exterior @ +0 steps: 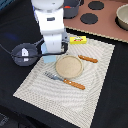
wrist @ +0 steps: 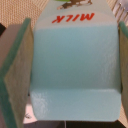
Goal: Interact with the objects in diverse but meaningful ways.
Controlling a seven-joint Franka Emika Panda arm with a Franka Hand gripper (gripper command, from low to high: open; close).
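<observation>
The pale blue carton (wrist: 75, 60), printed MILK in red, is filling the wrist view between the two teal fingers (wrist: 17, 75) of the gripper (exterior: 53, 50); each finger is lying along a side wall of the carton with no gap showing, so the jaws are standing only carton-wide apart and seem to be clamping it, though true contact is hard to confirm. In the exterior view only a pale blue sliver of the carton (exterior: 50, 58) is showing under the white arm (exterior: 50, 22), at the mat's (exterior: 35, 82) edge toward the exterior view's left, just beside the beige plate (exterior: 68, 67). The dark pan (exterior: 24, 53) is sitting close on the exterior view's left, off the mat on the black table (exterior: 15, 25), with a small white piece (exterior: 24, 51) inside it. The yellow packet (exterior: 78, 40) is lying near the mat's far edge, just past the arm. A knife (exterior: 88, 59) is resting beside the plate on the exterior view's right, and a fork (exterior: 64, 80) is lying along the plate's near side, both close to its rim. Open mat is spreading in the near half and toward the exterior view's right; the stove board (exterior: 100, 20) is bordering the far side, with a pot (exterior: 122, 17) at its corner
</observation>
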